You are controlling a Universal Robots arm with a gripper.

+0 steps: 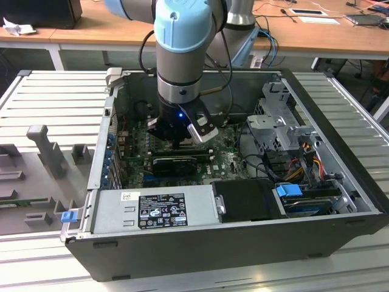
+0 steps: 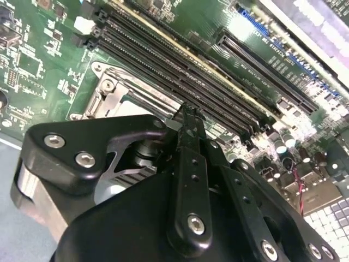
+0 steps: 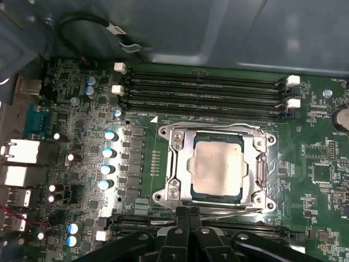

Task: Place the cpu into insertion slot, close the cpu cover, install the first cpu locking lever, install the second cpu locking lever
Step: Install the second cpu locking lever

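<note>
Already the cpu (image 3: pixel 218 166) sits in the insertion slot (image 3: pixel 173 164) under the closed cpu cover (image 3: pixel 257 164) — the end effector (image 3: pixel 189 214), fingertips pressed together on nothing, hovers just beside the cover's near edge.

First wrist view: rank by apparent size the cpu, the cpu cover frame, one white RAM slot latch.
Largest to smallest, in the first wrist view:
1. The silvery metal square-frame cpu cover, closed around the chip.
2. The dull silver-grey square cpu, seen through its window.
3. The small white RAM slot latch.
</note>
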